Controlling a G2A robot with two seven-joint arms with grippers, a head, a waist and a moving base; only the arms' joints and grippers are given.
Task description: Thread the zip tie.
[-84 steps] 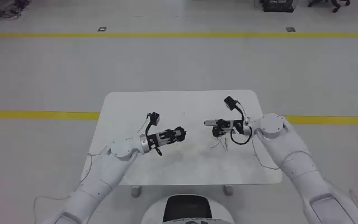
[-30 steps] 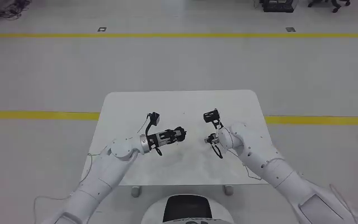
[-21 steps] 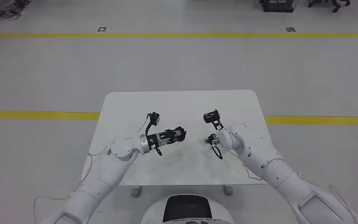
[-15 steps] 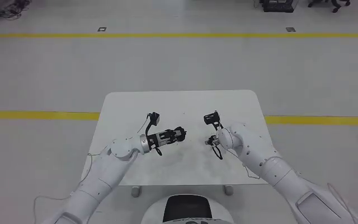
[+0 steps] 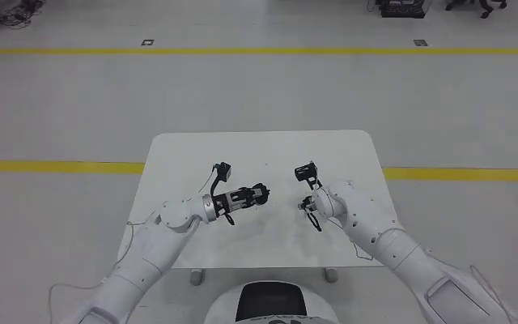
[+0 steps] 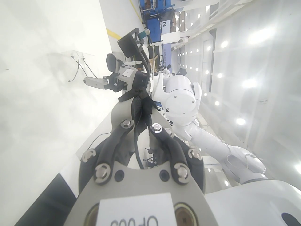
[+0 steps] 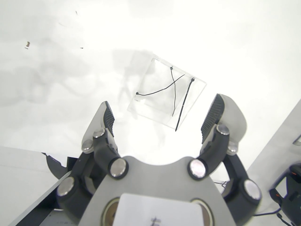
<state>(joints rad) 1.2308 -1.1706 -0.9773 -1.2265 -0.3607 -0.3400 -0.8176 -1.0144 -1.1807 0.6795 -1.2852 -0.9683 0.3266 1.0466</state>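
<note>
While left claw (image 6: 141, 106) stays shut and empty, right claw (image 7: 162, 102) gapes empty above clear tray (image 7: 152, 105).

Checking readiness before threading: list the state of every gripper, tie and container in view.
right gripper, open, above the clear tray.
left gripper, shut, empty.
clear tray, flat on the table, holding three zip ties.
crossed zip ties, loose, unthreaded, one lying over the other.
third zip tie, loose, unthreaded, tail poking past the tray's edge.
</note>
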